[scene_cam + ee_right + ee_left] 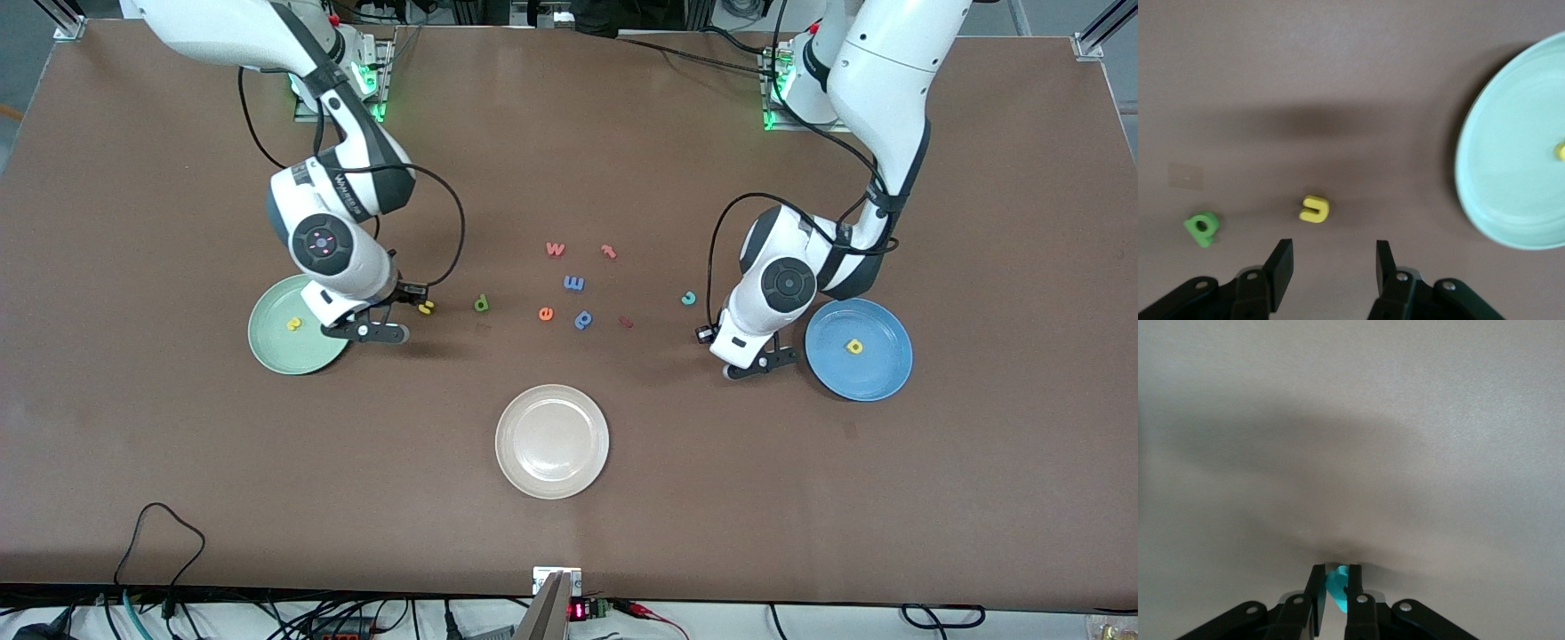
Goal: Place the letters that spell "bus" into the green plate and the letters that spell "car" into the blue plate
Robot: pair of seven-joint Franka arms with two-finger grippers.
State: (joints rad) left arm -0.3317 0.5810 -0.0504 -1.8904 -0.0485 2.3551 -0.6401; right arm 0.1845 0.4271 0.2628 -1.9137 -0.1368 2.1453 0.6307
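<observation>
My left gripper is shut on a small blue r, low at the table beside the blue plate; it is hidden in the front view. A yellow a lies in that plate. The teal c lies on the table nearby. My right gripper stands open and empty over the table by the green plate, close to the yellow u. The green b lies just past the u. The yellow s sits in the green plate.
A cream-white plate lies nearer the front camera at mid-table. Loose letters are scattered in the middle: a red w, a blue m, an orange e, a blue stemmed letter and two small red pieces.
</observation>
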